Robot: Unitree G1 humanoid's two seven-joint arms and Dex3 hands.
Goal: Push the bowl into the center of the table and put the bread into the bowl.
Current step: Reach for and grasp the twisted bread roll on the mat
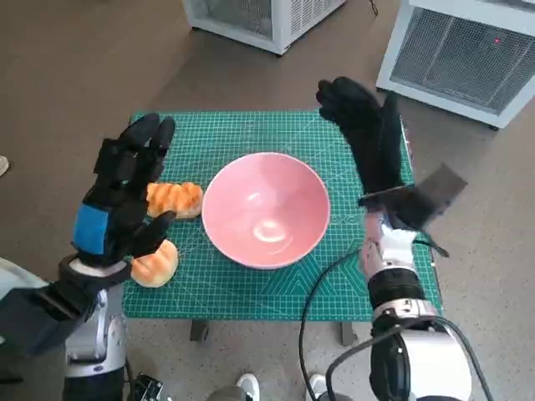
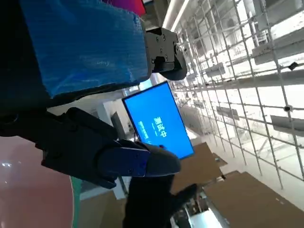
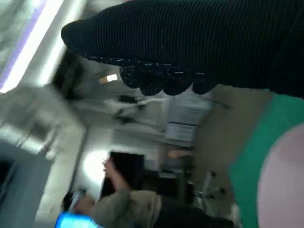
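The one bit of writing in sight is on the blue screen [image 2: 159,121] past the left hand: a short line of white characters, turned sideways and reading 测试中 ("testing"); nothing on the table carries readable print

Bread half hidden, wrist cams kinda useless

The left hand [image 1: 121,200] covers parts of both bread pieces [image 1: 175,199] at frame left; right wrist view is blurry, the person [image 3: 118,202] smeared.
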